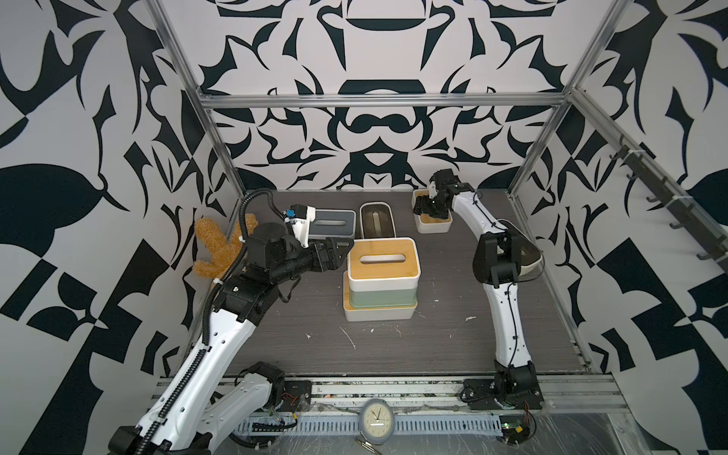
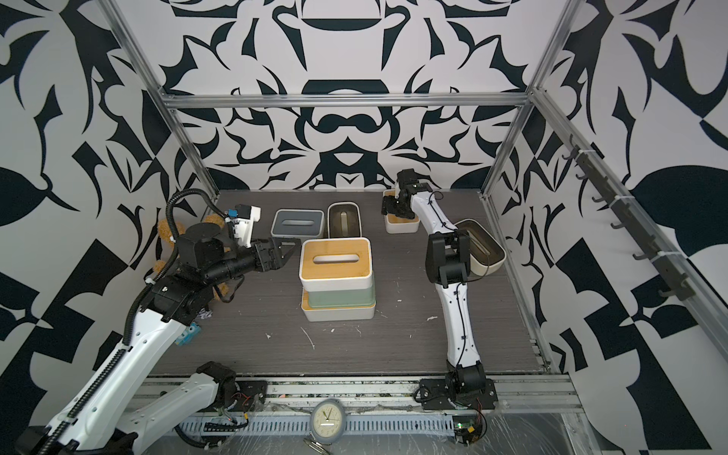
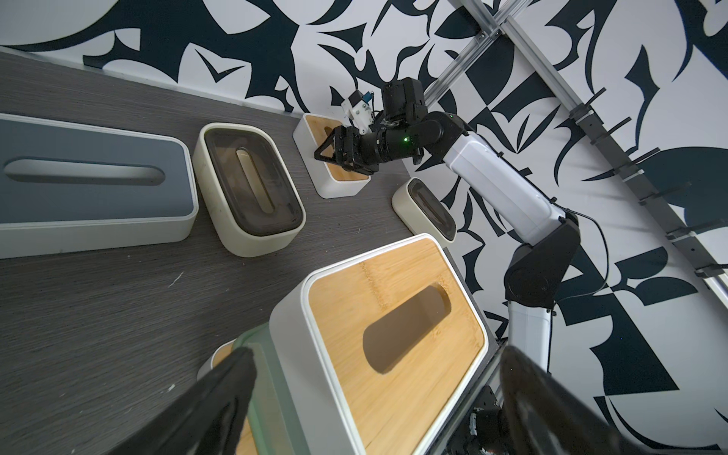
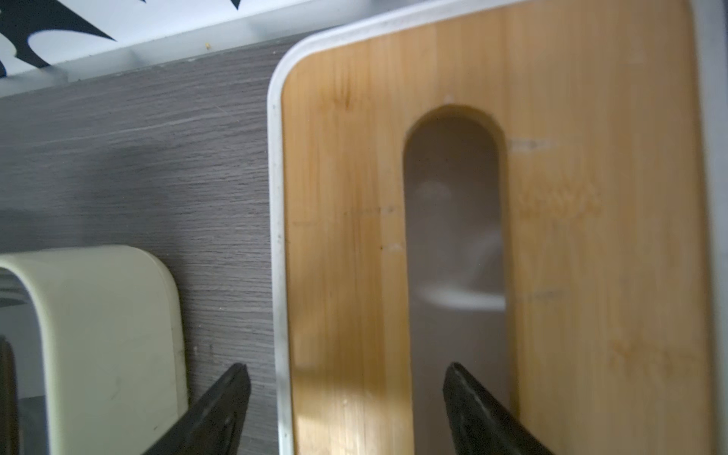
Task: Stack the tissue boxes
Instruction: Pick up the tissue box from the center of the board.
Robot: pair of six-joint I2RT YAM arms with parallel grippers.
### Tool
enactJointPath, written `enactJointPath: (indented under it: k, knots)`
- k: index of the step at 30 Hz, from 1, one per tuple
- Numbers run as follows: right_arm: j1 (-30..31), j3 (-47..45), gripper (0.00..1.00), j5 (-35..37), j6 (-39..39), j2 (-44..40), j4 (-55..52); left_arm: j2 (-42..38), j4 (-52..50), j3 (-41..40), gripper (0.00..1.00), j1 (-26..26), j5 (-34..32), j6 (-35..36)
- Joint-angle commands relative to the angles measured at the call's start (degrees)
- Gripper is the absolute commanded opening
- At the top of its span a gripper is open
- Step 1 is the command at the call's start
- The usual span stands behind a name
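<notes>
In the middle stands a stack: a white bamboo-lidded tissue box [image 1: 384,258] [image 3: 394,323] on a mint green box [image 1: 378,297], on another white bamboo-lidded box [image 1: 378,314]. My left gripper [image 1: 348,248] [image 3: 376,350] is open at the top box's left end. At the back right lies a smaller white bamboo-lidded box [image 1: 435,225] [image 4: 346,220]. My right gripper [image 1: 423,207] [image 4: 346,366] hangs over its left side, jaws apart. One finger is outside the wall, the other over the slot. Neither touches it.
A grey-lidded box [image 1: 333,222] and a cream box with a dark lid [image 1: 377,218] lie behind the stack. Another cream box [image 1: 530,256] sits at the right edge behind the right arm. A brown plush bunny [image 1: 220,244] lies at the left wall.
</notes>
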Motion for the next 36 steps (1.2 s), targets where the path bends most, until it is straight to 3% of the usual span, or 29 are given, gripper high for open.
enactJointPath:
  k: [1, 4, 13, 23, 27, 36]
  knots:
    - [1.20, -0.12, 0.78, 3.91, -1.16, -1.66, -2.64, -0.98, -0.14, 0.15, 0.99, 0.22, 0.01, -0.34]
    - [2.51, -3.00, 0.74, 9.59, -2.25, -2.50, -3.08, -0.99, -0.26, -0.15, 0.99, 0.17, -0.35, -0.15]
    - [4.52, -14.94, 0.59, 12.63, -4.05, -11.19, -0.32, -0.11, 0.04, -0.51, 0.99, 0.19, 0.06, -0.24]
    - [5.26, -25.46, 0.42, 11.98, -4.66, -18.44, 3.99, -0.29, -1.44, 0.66, 0.99, 0.15, -1.62, 1.03]
    - [5.26, -28.57, 0.40, 10.51, -5.34, -21.86, 4.71, -0.04, -1.73, 1.31, 1.00, 0.21, -2.09, 1.51]
    - [5.19, -36.99, 0.28, 9.86, -5.97, -34.83, 9.88, 2.55, -0.22, 3.30, 0.99, 0.21, -0.59, 0.68]
